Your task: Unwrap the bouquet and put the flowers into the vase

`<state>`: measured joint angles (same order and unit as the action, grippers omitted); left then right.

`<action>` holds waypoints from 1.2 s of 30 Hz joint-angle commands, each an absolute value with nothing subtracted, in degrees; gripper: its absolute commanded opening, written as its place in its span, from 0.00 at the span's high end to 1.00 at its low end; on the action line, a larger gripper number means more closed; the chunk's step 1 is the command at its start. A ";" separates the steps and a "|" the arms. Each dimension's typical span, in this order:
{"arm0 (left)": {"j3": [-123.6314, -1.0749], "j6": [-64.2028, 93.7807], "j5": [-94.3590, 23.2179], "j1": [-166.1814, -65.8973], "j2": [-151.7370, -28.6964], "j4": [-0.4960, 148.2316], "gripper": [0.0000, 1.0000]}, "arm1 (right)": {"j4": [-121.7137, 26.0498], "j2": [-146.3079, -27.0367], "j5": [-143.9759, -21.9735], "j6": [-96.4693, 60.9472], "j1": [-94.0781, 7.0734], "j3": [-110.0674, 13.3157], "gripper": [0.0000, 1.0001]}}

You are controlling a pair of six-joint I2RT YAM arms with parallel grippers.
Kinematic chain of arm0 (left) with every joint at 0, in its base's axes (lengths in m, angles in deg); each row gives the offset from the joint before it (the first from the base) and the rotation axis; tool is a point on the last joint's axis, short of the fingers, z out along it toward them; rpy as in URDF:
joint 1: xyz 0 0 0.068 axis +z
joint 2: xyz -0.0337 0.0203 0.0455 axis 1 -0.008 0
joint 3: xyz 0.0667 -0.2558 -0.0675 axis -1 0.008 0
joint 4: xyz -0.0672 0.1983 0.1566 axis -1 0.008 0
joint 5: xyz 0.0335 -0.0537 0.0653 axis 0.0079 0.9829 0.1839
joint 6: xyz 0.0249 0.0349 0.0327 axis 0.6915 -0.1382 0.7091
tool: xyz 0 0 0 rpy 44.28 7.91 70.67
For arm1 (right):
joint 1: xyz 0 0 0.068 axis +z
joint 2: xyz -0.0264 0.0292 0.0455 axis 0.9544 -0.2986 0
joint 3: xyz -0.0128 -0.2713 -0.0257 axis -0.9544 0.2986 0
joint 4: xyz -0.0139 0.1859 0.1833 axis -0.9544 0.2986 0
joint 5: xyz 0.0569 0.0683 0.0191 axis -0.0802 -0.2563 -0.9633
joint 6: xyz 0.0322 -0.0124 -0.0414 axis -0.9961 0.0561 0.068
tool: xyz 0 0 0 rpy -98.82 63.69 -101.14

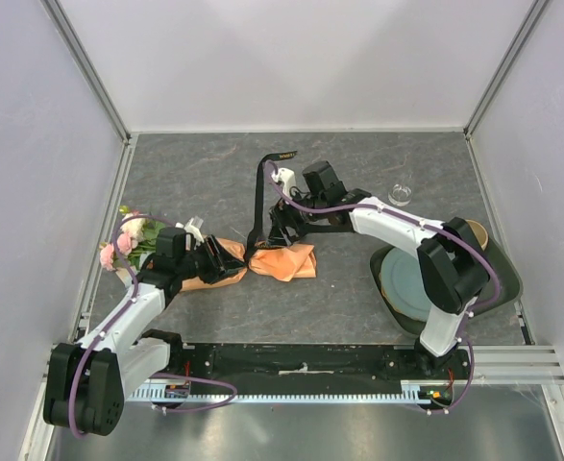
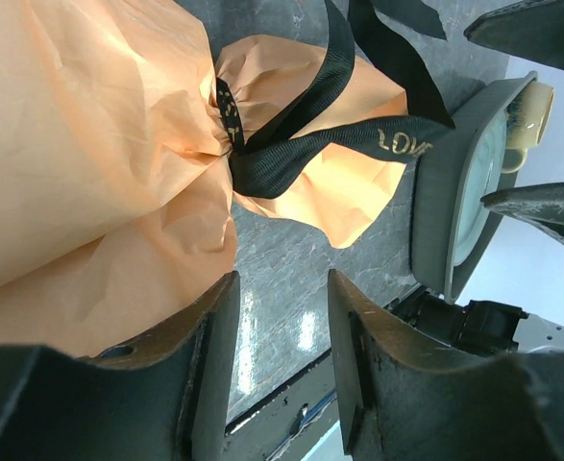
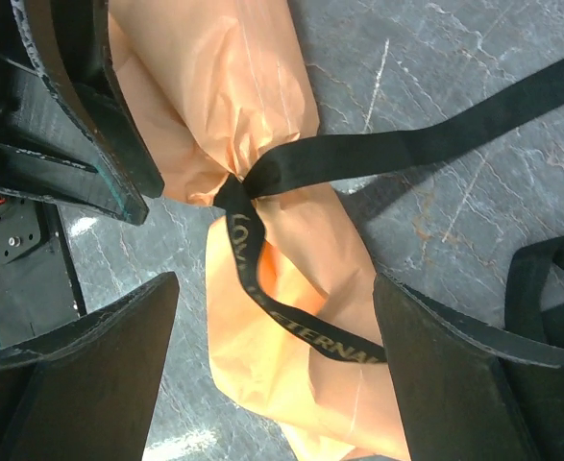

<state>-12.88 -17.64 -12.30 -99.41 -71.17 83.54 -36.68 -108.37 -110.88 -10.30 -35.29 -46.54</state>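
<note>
Bright, even overhead light casts soft shadows on the counter [image 1: 378,163], with pale glare near its front edge and blurred foregrounds in both wrist views.

Paper-wrapped bouquet [image 1: 283,261] lying flat (ribbon [image 2: 291,154] cinched), vase [image 1: 400,194] upright
</note>
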 commanded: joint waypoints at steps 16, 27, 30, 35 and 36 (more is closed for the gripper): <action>-11.81 -19.07 -14.47 -99.38 -69.92 79.93 0.51 | -34.38 -104.56 -89.14 -2.25 -24.64 -45.26 0.43; -11.28 -18.11 -18.52 -99.38 -73.70 76.94 0.53 | -34.54 -98.06 -94.22 -14.88 -22.80 -37.36 1.00; -11.28 -18.02 -18.96 -99.38 -74.48 76.41 0.53 | -36.47 -95.07 -95.28 -21.46 -20.96 -34.80 1.00; -10.49 -18.28 -19.14 -99.30 -75.19 74.76 0.53 | -41.65 -90.59 -96.87 -35.00 -19.72 -29.71 1.00; -10.40 -18.45 -19.05 -99.38 -75.28 74.57 0.53 | -42.79 -90.15 -96.87 -37.46 -19.28 -28.56 1.00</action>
<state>-11.18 -17.95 -17.07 -99.41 -74.64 78.95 -36.40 -94.14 -94.36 -23.53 -20.16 -31.83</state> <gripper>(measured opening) 0.473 0.005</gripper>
